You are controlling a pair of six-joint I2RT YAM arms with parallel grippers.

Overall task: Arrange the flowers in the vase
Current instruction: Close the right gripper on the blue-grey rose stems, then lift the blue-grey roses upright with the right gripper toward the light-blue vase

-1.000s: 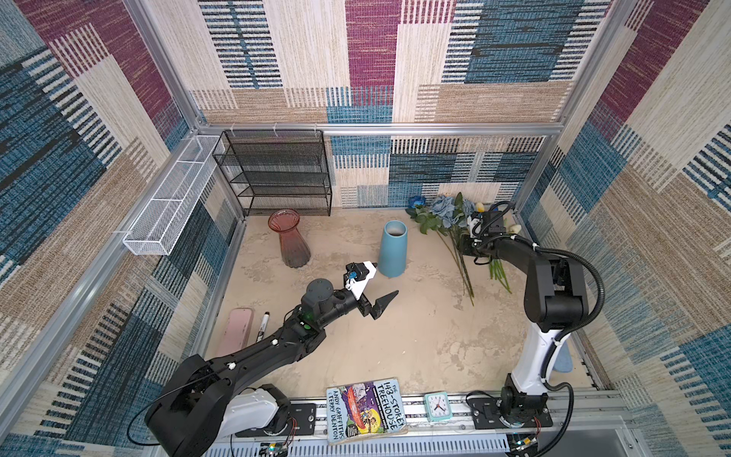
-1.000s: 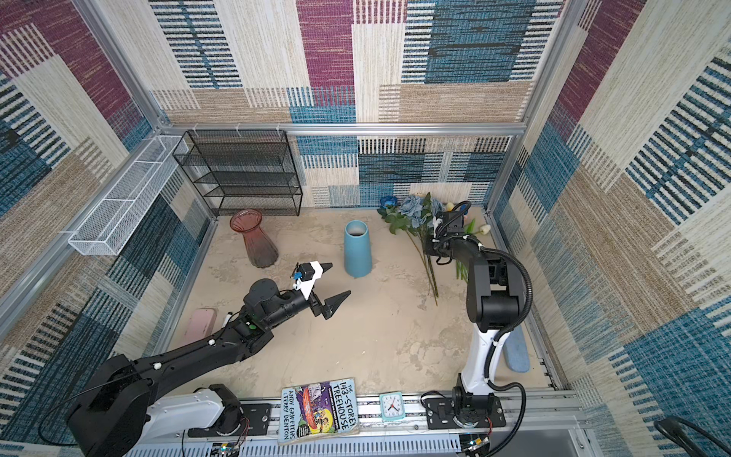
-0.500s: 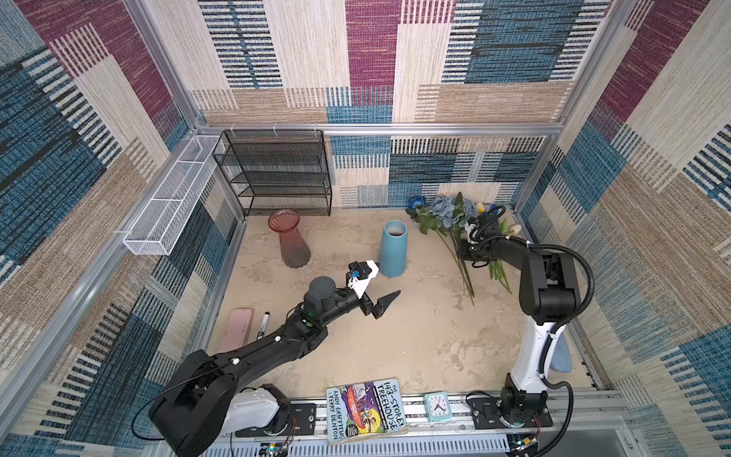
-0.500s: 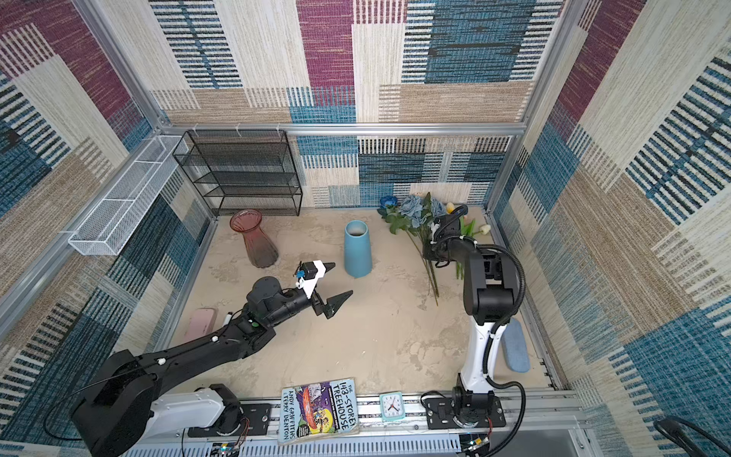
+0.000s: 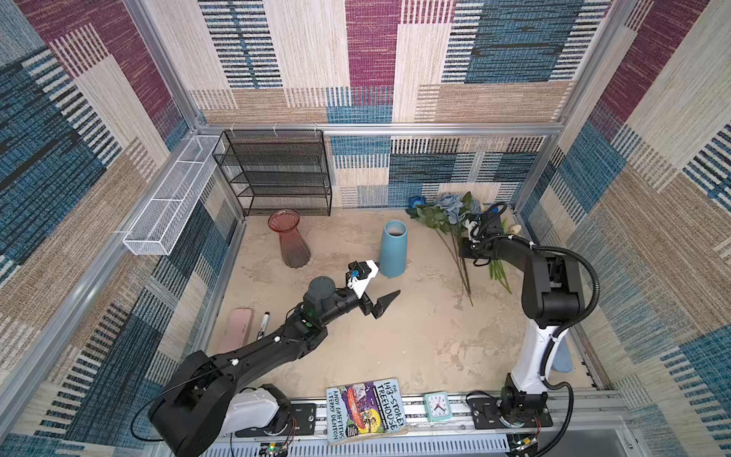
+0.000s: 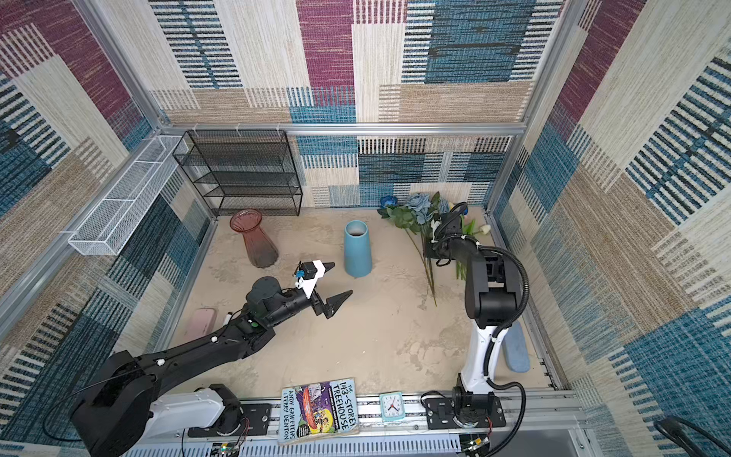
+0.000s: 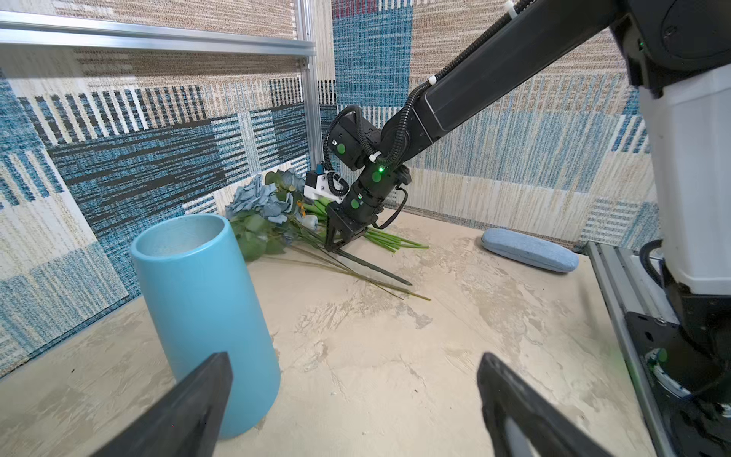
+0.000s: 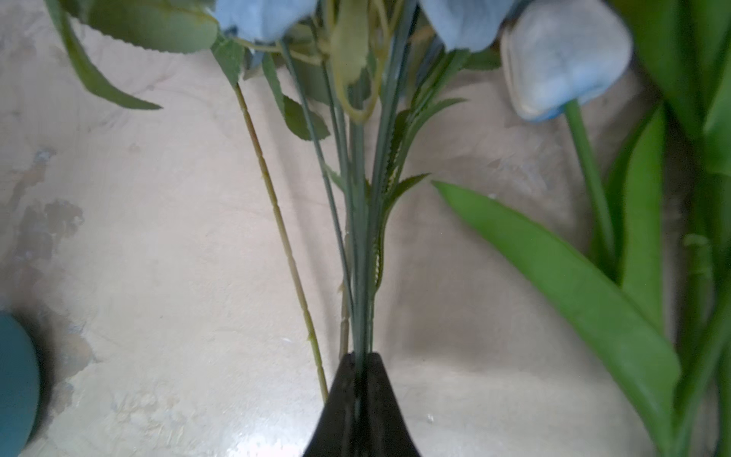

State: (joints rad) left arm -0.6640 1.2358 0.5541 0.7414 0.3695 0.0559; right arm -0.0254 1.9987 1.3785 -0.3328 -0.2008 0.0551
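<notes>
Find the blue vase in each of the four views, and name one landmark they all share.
In a top view: blue vase upright mid-table, between the pink vase and the dusty-blue rose bunch.
In a top view: same spot.
Left wrist: large and close, in front of the rose bunch.
Right wrist: only a teal sliver at the frame edge, likely its side.
Shared landmark: the rose bunch, visible in all four.

You have bright, even light, soft shadows and slight edge bowing in both top views, while the right wrist view blurs the flowers (image 8: 565, 59) beyond the right gripper (image 8: 360, 380) and catches glare on the table (image 8: 158, 237) beside it.
</notes>
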